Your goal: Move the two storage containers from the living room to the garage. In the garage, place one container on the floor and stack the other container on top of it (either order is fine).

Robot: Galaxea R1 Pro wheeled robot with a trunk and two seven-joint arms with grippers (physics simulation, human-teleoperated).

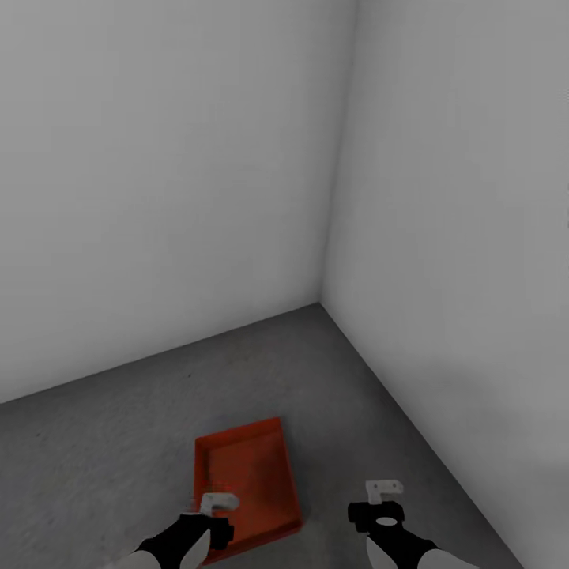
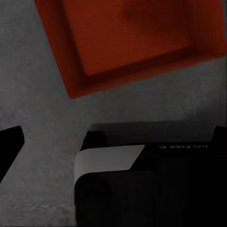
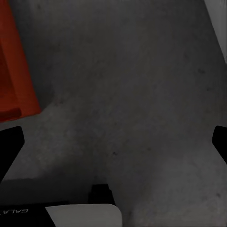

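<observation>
An orange-red open-top storage container (image 1: 246, 484) lies flat on the dark grey concrete floor (image 1: 111, 442) near a corner of the garage. My left gripper (image 1: 215, 506) hovers over the container's near edge, open, with nothing between its fingers. The left wrist view looks down on the container (image 2: 132, 42) ahead of the spread fingertips (image 2: 10, 144). My right gripper (image 1: 384, 496) hangs open over bare floor to the container's right. In the right wrist view a strip of the container (image 3: 14, 71) shows beside the floor (image 3: 127, 94).
Two plain white-grey walls (image 1: 158, 174) meet in a corner (image 1: 320, 303) just beyond the container. The right-hand wall (image 1: 474, 276) runs close along my right arm. Open concrete stretches to the left of the container.
</observation>
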